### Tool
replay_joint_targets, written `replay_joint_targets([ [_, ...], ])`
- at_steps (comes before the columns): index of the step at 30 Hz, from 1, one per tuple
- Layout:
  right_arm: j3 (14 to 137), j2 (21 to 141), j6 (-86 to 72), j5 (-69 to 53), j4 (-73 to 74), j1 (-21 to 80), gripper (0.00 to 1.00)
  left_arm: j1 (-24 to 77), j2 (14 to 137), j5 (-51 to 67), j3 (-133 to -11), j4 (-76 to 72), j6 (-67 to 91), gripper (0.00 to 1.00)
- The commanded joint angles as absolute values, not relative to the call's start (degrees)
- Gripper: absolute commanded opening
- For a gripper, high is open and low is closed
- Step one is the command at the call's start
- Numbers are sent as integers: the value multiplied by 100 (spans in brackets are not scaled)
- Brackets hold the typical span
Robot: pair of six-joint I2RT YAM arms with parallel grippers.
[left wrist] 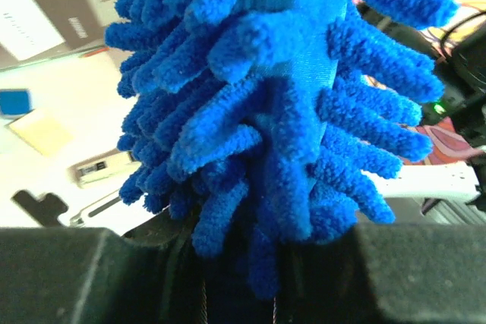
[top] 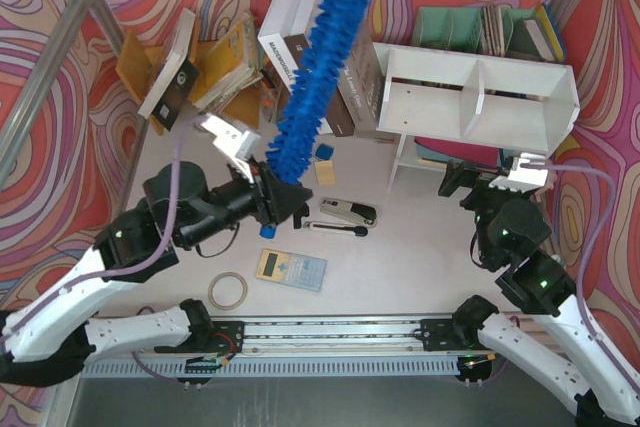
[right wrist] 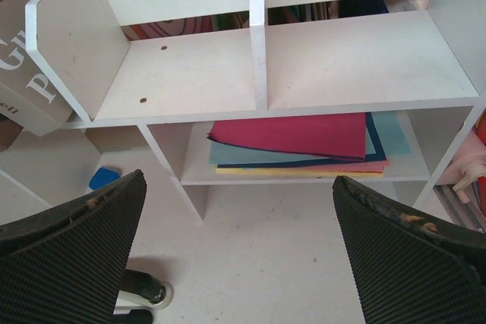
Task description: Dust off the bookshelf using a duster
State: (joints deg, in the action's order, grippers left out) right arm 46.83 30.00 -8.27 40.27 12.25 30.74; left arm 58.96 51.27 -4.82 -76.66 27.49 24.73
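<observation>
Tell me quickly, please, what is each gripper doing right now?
Left gripper: closed, holding the duster.
Right gripper: open, empty, facing the bookshelf.

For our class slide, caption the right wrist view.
Open right gripper faces the white bookshelf, coloured sheets stacked on its lower level.

White table (top: 400, 267), calculator (top: 291, 269), stapler (top: 348, 211), tape roll (top: 210, 291), bookshelf (top: 430, 107)

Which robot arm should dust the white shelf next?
Left. The left hand grips the duster. The right hand is open and empty, facing the bookshelf.
</observation>
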Motion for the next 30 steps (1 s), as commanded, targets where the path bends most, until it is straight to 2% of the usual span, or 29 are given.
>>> replay_joint_targets([
  [1,4685,3024,-762,4178,1088,3075,99,6570,5491,-993,-7846,1992,2226,0],
  [7,4664,2843,-905,4512,1152,3076,99,7061,6173,-1266,-7601,1559,2486,0],
  [18,4564,2563,-879,4757,1026,3082,99,7528,7209,-2154,-6985,1735,3189,0],
  [30,4584,2690,-914,4693,1050,3078,99,7686,7740,-2357,-6795,2706,3250,0],
])
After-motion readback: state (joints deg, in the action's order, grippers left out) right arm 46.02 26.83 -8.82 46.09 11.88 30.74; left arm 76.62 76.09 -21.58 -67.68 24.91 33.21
